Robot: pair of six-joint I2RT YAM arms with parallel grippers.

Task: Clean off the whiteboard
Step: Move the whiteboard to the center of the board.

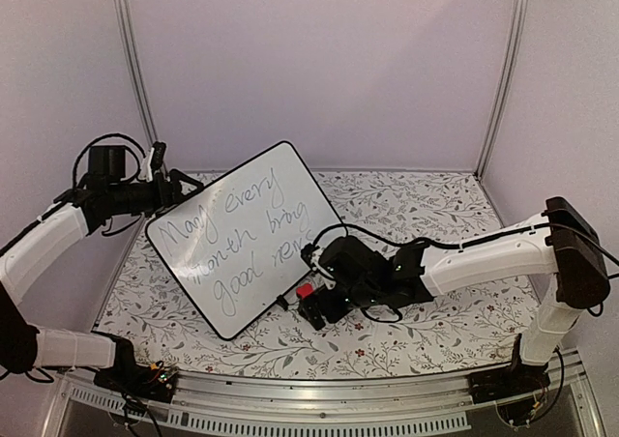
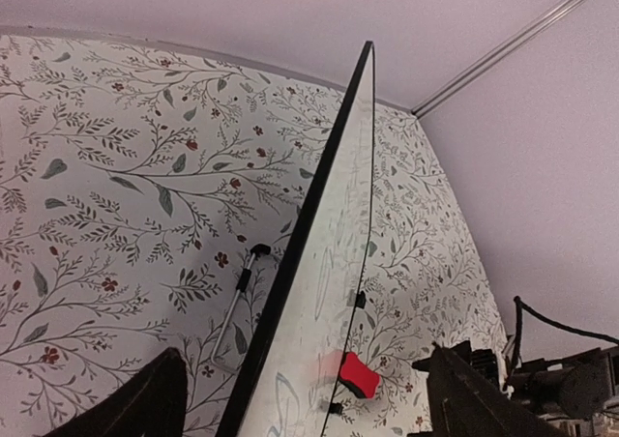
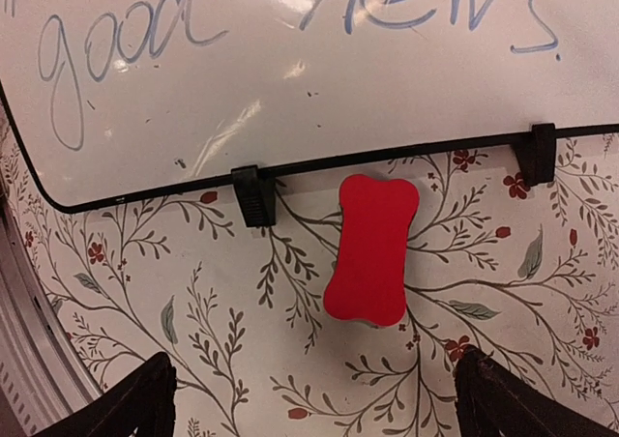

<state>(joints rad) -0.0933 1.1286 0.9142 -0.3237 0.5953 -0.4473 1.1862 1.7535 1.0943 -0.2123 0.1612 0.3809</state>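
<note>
At the left gripper (image 2: 309,352): fingers spread wide, clamped on nothing. The large glossy whiteboard with thin black frame (image 1: 242,234) runs edge-on between them; top view puts them at its upper left corner. At the right gripper (image 3: 316,355): fingers wide apart, empty, low over the floral-patterned table (image 1: 435,326), facing the whiteboard's lower edge. A small red bone-shaped eraser block (image 3: 372,248) lies on the table just ahead, just beside the frame. The whiteboard stands tilted on small black feet, with grey handwriting across it.
</note>
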